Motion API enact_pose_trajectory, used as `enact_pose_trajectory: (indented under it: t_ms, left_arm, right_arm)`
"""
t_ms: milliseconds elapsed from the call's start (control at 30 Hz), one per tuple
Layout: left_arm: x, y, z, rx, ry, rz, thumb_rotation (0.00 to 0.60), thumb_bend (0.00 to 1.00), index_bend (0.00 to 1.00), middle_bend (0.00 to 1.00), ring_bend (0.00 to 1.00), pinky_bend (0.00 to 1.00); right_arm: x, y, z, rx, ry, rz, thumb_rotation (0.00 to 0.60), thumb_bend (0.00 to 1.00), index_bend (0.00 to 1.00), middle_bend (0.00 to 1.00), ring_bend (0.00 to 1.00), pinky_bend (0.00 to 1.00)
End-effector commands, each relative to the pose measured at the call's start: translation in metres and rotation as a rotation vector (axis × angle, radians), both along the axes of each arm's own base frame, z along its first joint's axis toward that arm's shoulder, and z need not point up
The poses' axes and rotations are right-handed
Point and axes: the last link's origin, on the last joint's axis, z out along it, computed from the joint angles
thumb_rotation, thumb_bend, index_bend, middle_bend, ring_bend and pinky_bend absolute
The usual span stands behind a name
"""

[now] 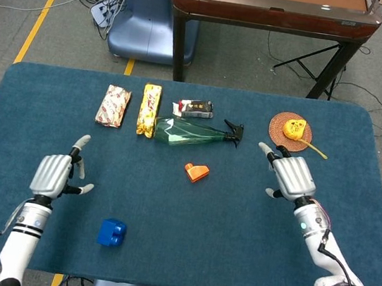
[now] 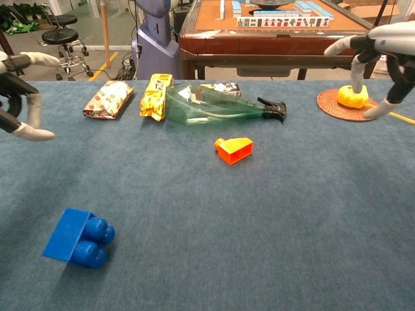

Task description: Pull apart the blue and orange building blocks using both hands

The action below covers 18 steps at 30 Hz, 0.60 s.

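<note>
Blue block [image 1: 112, 232] on its side near the worktop's [image 1: 187, 217] front edge, orange block [image 1: 197, 171] apart at centre, left hand [image 1: 54, 174] and right hand [image 1: 291, 177] raised, fingers wide, holding nothing

Chest view crops both: left hand [image 2: 19, 97] cut by left edge, right hand [image 2: 379, 61] by right edge. Labels on the small box [image 1: 193, 108] behind the green bottle [image 1: 189, 133] too small to read.
</note>
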Motion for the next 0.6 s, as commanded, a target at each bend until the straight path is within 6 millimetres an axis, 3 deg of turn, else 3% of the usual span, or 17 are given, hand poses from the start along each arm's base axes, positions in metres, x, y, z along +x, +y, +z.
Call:
enact_pose_trajectory:
  t_ms: [33,267,600]
  left_arm:
    - [-0.026,-0.005,0.021,0.063,0.055,0.022,0.600,0.00,0.04,0.42,0.47,0.72]
    - [-0.059,-0.013,0.059,0.130,0.121,-0.026,0.600,0.00,0.04,0.34,0.38,0.57]
    - [-0.088,-0.039,0.082,0.108,0.185,-0.078,0.600,0.00,0.04,0.34,0.36,0.55]
  right_arm:
    - [-0.021,0.019,0.019,-0.062,0.028,-0.023,0.600,0.00,0.16,0.37,0.41,0.44]
    - [-0.059,0.059,0.050,-0.202,0.045,-0.077,0.600,0.00,0.19,0.35,0.40,0.38]
    - [-0.094,0.114,0.083,-0.318,0.043,-0.141,0.600,0.00,0.22,0.35,0.40,0.37]
